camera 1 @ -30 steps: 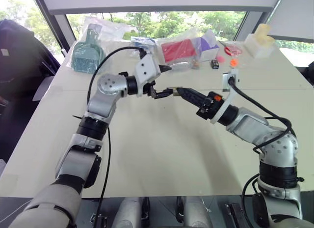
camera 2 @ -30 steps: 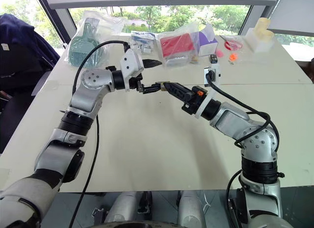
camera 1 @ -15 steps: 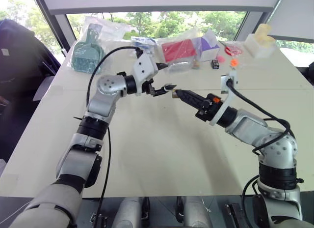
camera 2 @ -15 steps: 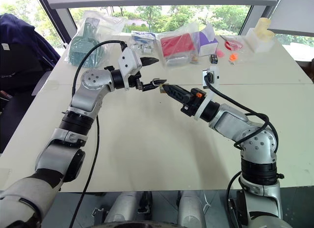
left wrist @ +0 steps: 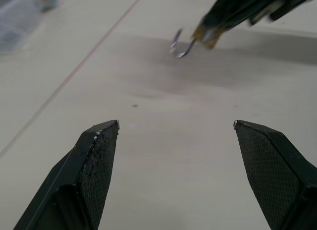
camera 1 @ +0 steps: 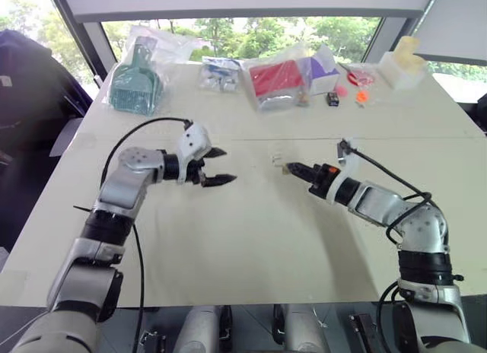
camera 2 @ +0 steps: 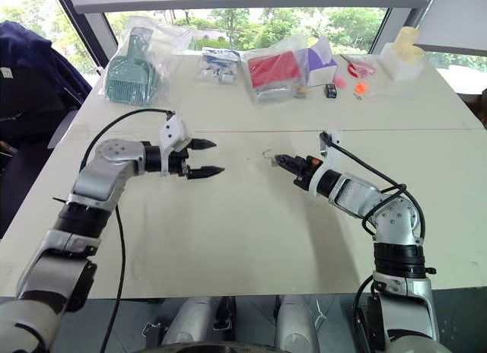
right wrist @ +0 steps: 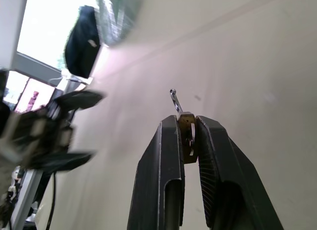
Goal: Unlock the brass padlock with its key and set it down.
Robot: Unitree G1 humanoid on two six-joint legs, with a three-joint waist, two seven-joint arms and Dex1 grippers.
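Brass padlock [right wrist: 187,136] pinched between the closed fingers of the right tool [right wrist: 187,122], its silvery shackle swung open and hooking out past the fingertips, above the desk [camera 1: 251,239] and not touching it. From the head views the right tool [camera 1: 290,169] sits low over the middle of the pale desk, pointing toward the robot's left. Left tool [camera 1: 221,166] hovers well apart from it on the robot's left side, pointing toward the right tool, its two black fingers [left wrist: 99,165] spread wide with nothing between them. In the left wrist view the padlock [left wrist: 205,34] shows at the tip of the right tool, shackle hanging below it, a soft shadow on the desk beneath. A seam line runs across the desk behind both tools. Along the far edge of the desk, by the window: a teal item in a clear bag [camera 1: 135,83], a red item in a bag [camera 1: 275,79], a purple-and-white box [camera 1: 323,73], small orange and pink bits [camera 1: 361,96], a white object [camera 1: 402,64] at the far right corner.
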